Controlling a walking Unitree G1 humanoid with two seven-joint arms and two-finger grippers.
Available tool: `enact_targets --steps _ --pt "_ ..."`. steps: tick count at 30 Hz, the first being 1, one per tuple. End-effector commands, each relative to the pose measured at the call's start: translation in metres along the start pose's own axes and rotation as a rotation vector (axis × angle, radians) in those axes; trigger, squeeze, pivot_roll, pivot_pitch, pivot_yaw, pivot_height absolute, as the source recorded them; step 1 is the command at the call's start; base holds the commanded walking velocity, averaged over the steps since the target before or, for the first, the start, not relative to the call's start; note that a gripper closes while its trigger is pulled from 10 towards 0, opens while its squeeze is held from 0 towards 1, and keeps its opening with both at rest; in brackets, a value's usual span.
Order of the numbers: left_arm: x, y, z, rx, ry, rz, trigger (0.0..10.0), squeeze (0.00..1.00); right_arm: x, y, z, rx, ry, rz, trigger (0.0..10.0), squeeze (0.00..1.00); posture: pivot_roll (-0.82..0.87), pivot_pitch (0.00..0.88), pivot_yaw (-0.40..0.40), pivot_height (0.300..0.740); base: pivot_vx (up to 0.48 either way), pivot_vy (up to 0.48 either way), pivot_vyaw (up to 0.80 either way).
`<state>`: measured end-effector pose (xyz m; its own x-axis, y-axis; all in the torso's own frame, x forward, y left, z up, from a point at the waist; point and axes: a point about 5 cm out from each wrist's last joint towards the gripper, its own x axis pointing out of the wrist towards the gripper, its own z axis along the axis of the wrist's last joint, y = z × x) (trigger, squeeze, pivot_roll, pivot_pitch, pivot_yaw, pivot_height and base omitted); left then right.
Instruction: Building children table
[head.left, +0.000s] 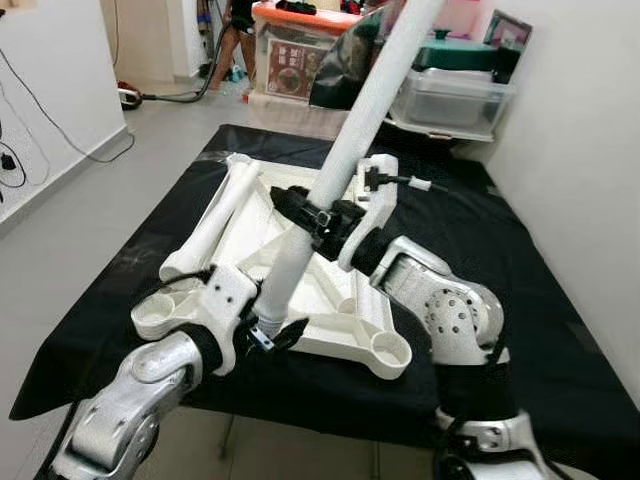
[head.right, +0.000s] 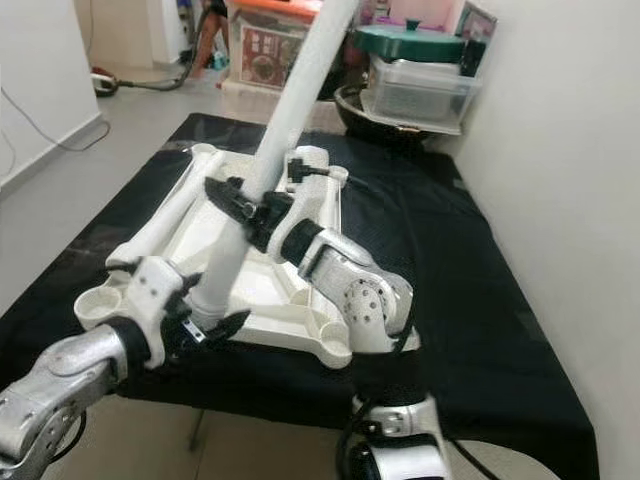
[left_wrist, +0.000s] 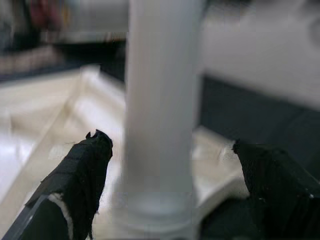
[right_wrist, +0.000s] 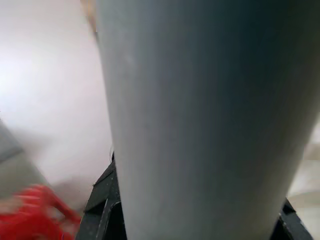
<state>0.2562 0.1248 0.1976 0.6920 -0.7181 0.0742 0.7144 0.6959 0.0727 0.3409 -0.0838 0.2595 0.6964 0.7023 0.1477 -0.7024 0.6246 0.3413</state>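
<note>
A long white plastic tube-shaped table leg (head.left: 345, 165) stands tilted, its top leaning away from the robot and its lower end above the near edge of the white moulded plastic tabletop (head.left: 300, 270), which lies upside down on a black cloth (head.left: 500, 270). The leg is smooth and matte, with a narrower collar at its foot. The right gripper (head.left: 312, 216) is clamped around the leg's middle, black fingers wrapped on both sides. Below it, the left gripper (left_wrist: 170, 192) sits at the leg's foot with its fingers (left_wrist: 82, 175) spread, apart from the tube on either side. A second white leg (head.left: 215, 215) lies on the tabletop beyond the left gripper. Clear plastic storage boxes (head.left: 450, 95) stand far behind the right gripper.
</note>
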Motion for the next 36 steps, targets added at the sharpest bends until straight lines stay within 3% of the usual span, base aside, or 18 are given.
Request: enact_targets --steps 1,2,3,4,5,6,7,9,10,13,14,21,25,36 --pt "-0.005 -0.006 0.001 -0.044 -0.016 -0.055 10.0 1.00 -0.011 -0.027 0.029 -0.090 -0.082 -0.105 0.0 0.00 0.10 0.000 -0.146 0.740 0.000 0.000 0.00" --pt "-0.005 -0.006 0.001 -0.044 -0.016 -0.055 10.0 1.00 -0.011 -0.027 0.029 -0.090 -0.082 -0.105 0.0 0.00 0.10 0.000 -0.146 0.740 0.000 0.000 0.00" --pt "-0.008 -0.010 0.000 -0.039 -0.002 -0.084 10.0 0.00 -0.016 -0.038 0.042 -0.148 -0.098 -0.148 0.0 0.00 0.10 0.000 -0.148 0.740 0.000 0.000 0.00" --pt "-0.008 -0.010 0.000 -0.039 -0.002 -0.084 10.0 0.00 -0.016 -0.038 0.042 -0.148 -0.098 -0.148 0.0 0.00 0.10 0.000 -0.148 0.740 0.000 0.000 0.00" --pt "-0.010 -0.014 -0.005 -0.029 0.019 -0.102 10.0 0.00 -0.026 -0.055 0.066 -0.255 -0.126 -0.230 0.0 0.00 0.10 0.000 -0.151 0.740 0.000 0.000 0.00" --pt "-0.010 -0.014 -0.005 -0.029 0.019 -0.102 10.0 0.00 -0.026 -0.055 0.066 -0.255 -0.126 -0.230 0.0 0.00 0.10 0.000 -0.151 0.740 0.000 0.000 0.00" --pt "-0.010 -0.017 -0.008 -0.030 0.031 -0.107 10.0 0.00 -0.032 -0.063 0.085 -0.305 -0.157 -0.270 0.0 0.00 0.10 0.000 -0.153 0.740 0.000 0.000 0.00" --pt "-0.010 -0.017 -0.008 -0.030 0.031 -0.107 10.0 0.00 -0.032 -0.063 0.085 -0.305 -0.157 -0.270 0.0 0.00 0.10 0.000 -0.153 0.740 0.000 0.000 0.00" --pt "-0.010 -0.020 -0.012 -0.028 0.051 -0.119 10.0 0.00 -0.038 -0.066 0.105 -0.329 -0.200 -0.288 0.0 0.00 0.10 0.000 -0.154 0.740 0.000 0.000 0.00" --pt "-0.011 -0.022 -0.018 -0.024 0.082 -0.121 10.0 0.00 -0.042 -0.065 0.123 -0.326 -0.249 -0.274 0.0 0.00 0.10 0.000 -0.155 0.740 0.000 0.000 0.00" --pt "-0.011 -0.024 -0.029 -0.009 0.138 -0.109 10.0 0.00 -0.040 -0.052 0.143 -0.278 -0.316 -0.190 0.0 0.00 0.09 0.000 -0.159 0.740 0.000 0.000 0.00" --pt "-0.010 -0.025 -0.031 -0.019 0.143 -0.100 10.0 0.00 -0.036 -0.044 0.142 -0.261 -0.315 -0.124 0.0 0.00 0.09 0.000 -0.164 0.740 0.000 0.000 0.00" --pt "-0.011 -0.026 -0.029 -0.038 0.129 -0.100 10.0 0.00 -0.030 -0.046 0.130 -0.246 -0.268 -0.088 0.0 0.00 0.10 0.000 -0.168 0.740 0.000 0.000 0.00" --pt "-0.012 -0.029 -0.030 -0.041 0.133 -0.119 10.0 0.00 -0.027 -0.051 0.128 -0.197 -0.250 -0.059 0.0 0.00 0.09 0.000 -0.166 0.740 0.000 0.000 0.00"
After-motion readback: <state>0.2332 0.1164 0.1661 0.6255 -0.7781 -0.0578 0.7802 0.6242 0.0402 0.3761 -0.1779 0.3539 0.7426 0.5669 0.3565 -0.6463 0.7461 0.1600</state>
